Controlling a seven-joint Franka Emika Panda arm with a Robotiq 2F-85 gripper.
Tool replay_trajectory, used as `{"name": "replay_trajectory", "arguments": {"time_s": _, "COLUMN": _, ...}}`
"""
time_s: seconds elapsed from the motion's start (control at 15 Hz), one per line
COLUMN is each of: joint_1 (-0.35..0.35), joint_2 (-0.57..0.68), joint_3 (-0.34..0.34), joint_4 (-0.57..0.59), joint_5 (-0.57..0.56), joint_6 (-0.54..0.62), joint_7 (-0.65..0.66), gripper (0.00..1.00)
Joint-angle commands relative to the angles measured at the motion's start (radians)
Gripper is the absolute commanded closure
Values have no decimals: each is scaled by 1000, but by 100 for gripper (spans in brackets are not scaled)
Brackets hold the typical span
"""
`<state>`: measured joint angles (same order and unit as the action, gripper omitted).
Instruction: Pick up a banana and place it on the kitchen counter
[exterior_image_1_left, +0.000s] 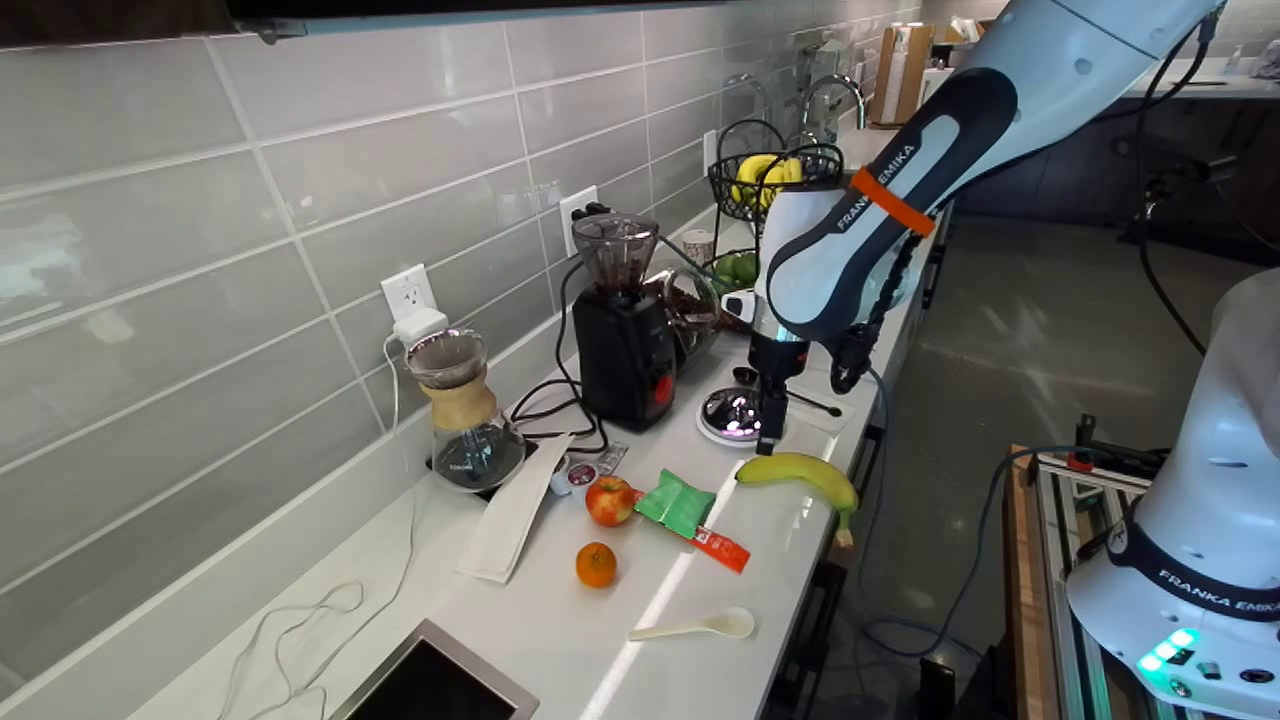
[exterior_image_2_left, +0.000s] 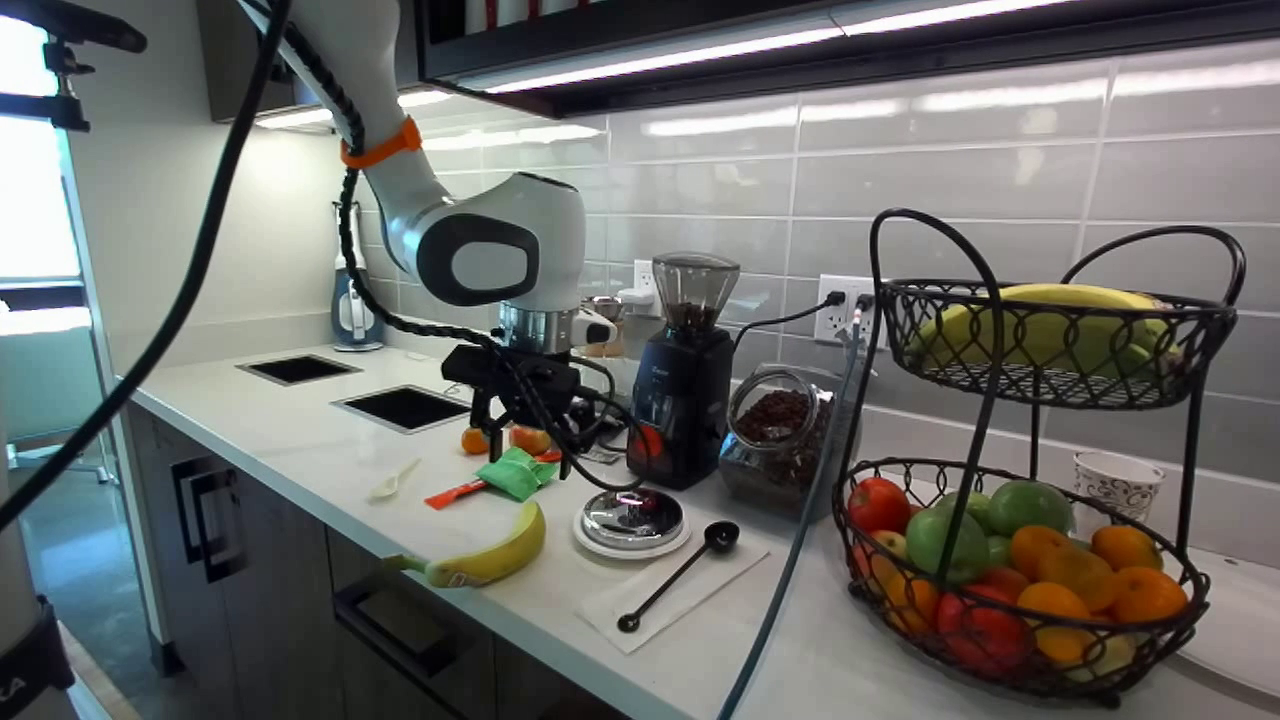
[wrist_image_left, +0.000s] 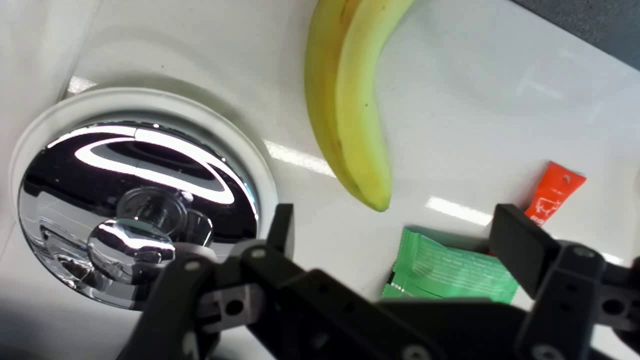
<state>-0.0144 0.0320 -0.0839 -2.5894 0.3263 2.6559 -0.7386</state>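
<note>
The jaws of the gripper (wrist_image_left: 393, 230) stand wide apart above the kitchen counter (exterior_image_1_left: 690, 675); in the wrist view, the tip of the banana (wrist_image_left: 345, 100) points toward the gap between them. The banana, yellow with a green tinge, lies on the kitchen counter at the front edge, and in both exterior views its stem reaches out past that edge. The surface is smooth, white and glossy, with a bright strip of light (exterior_image_1_left: 656, 606) running lengthwise along it. Just beside the banana sits a knobbed chrome dome (exterior_image_2_left: 633, 520) on a round white base (wrist_image_left: 150, 103); near it, a green packet (exterior_image_1_left: 676, 503) lies partly over a red packet (exterior_image_1_left: 722, 550), with an apple (exterior_image_1_left: 610, 500), an orange (exterior_image_1_left: 596, 566) and a pale spoon (exterior_image_1_left: 735, 623) nearby. A black grinder (exterior_image_1_left: 625, 360) and a glass carafe (exterior_image_1_left: 470, 455) stand toward the wall of grey rectangular tiles (exterior_image_1_left: 400, 165). In an exterior view, a two-tier wire basket (exterior_image_2_left: 1215, 322) bears bananas (exterior_image_2_left: 1080, 293) above and mixed fruit (exterior_image_2_left: 1055, 610) below. Dark cabinets (exterior_image_2_left: 270, 590) run beneath the kitchen counter, a light strip (exterior_image_2_left: 680, 60) glows under the upper cupboard (exterior_image_2_left: 640, 38), and the floor (exterior_image_1_left: 1010, 350) alongside is grey and shiny.
</note>
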Motion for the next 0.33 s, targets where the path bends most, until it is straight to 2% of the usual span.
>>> {"name": "replay_trajectory", "arguments": {"time_s": 0.0, "joint_1": -21, "joint_2": -29, "joint_3": 17, "joint_4": 6, "joint_5": -32, "joint_6": -54, "joint_7": 45, "gripper": 0}}
{"name": "replay_trajectory", "arguments": {"time_s": 0.27, "joint_1": -19, "joint_2": -22, "joint_3": 20, "joint_4": 2, "joint_5": -6, "joint_6": -28, "joint_7": 19, "gripper": 0}}
